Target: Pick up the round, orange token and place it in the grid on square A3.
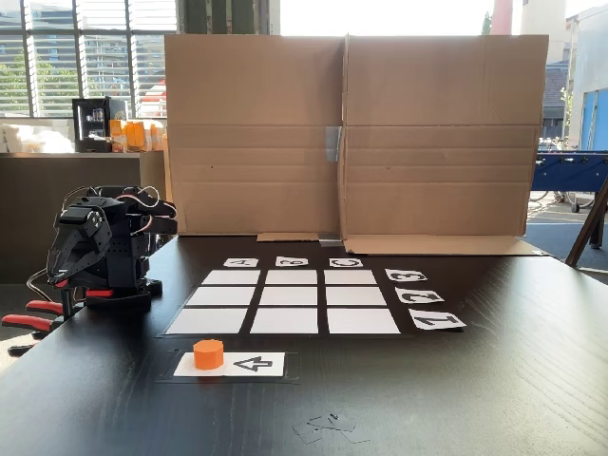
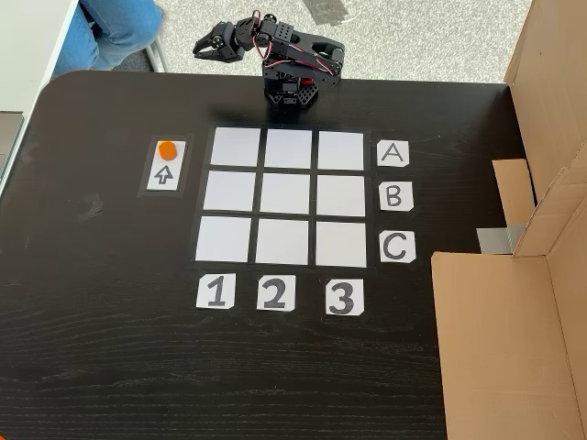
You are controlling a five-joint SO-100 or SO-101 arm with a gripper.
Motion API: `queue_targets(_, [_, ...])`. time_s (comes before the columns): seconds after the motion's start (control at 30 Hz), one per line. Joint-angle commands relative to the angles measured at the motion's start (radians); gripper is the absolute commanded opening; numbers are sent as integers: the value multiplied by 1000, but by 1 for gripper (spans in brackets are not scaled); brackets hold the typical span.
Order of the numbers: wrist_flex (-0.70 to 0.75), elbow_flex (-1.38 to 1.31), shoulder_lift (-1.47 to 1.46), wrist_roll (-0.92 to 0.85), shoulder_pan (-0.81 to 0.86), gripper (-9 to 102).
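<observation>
Black woodgrain table; round orange token on arrow card; gripper empty, aperture unclear.

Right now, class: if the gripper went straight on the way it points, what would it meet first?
In the top-down fixed view the gripper points left, beyond the table edge; nothing on the table lies ahead. The token sits off to the side. Depth is unclear.

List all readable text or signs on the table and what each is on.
"A", "B", "C": one white card each, right of the grid in the top-down fixed view.
"1", "2", "3": one card each, below the grid.
Arrow sign: white card holding the token.
No other text readable.
</observation>
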Motion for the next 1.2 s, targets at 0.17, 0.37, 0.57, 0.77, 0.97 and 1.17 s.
queue_targets(0.17, [-15,-2,9,12,6,0])
queue_targets(0.37, [-15,-2,9,12,6,0])
queue_targets(0.57, [-15,-2,9,12,6,0])
queue_targets(0.77, [-15,-2,9,12,3,0])
queue_targets(0.97, [-14,-15,-6,9,-5,0])
queue_targets(1.17, [51,-192,-199,-28,-32,4])
